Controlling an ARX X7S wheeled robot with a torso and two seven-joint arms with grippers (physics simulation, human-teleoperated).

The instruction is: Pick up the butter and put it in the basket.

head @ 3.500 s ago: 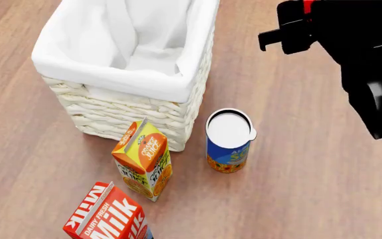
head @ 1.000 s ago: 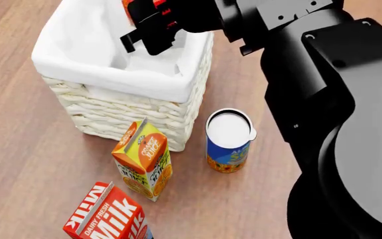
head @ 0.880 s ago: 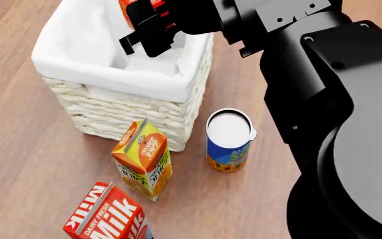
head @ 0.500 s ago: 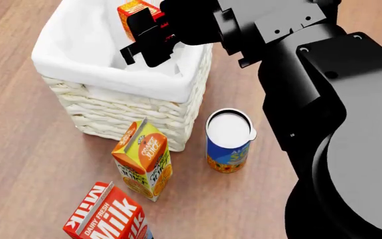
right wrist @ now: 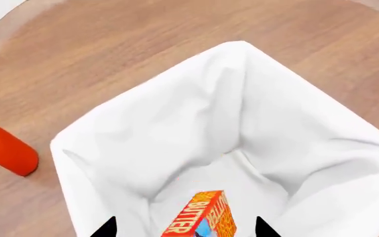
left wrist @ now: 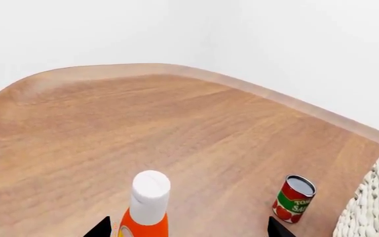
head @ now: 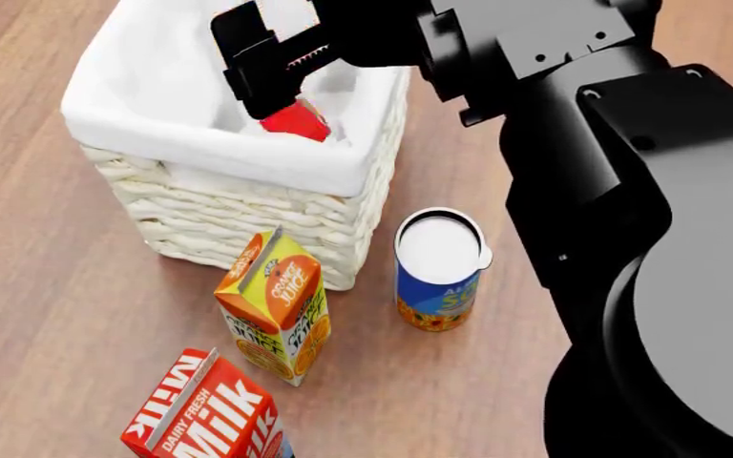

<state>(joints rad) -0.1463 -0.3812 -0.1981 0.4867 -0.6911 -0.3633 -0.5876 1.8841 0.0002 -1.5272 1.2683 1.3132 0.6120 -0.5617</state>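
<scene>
Wooden table [head: 557, 191], butter [right wrist: 203, 217] inside basket [head: 214, 143]

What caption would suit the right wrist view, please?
Butter box inside the cloth-lined basket, seen between the right gripper's spread fingertips.

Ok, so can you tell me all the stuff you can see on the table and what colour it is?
basket: one, cream-white with white cloth, middle of the table
butter: one, red and orange, inside the basket
juice carton: one, orange-yellow, in front of the basket
milk carton: one, red and white, nearest the robot
blue can: one, white top, beside the juice carton
tomato can: one, red and green, near the basket
orange bottle: one, white cap
table: one, brown wood
right gripper: one, black, open above the basket
</scene>
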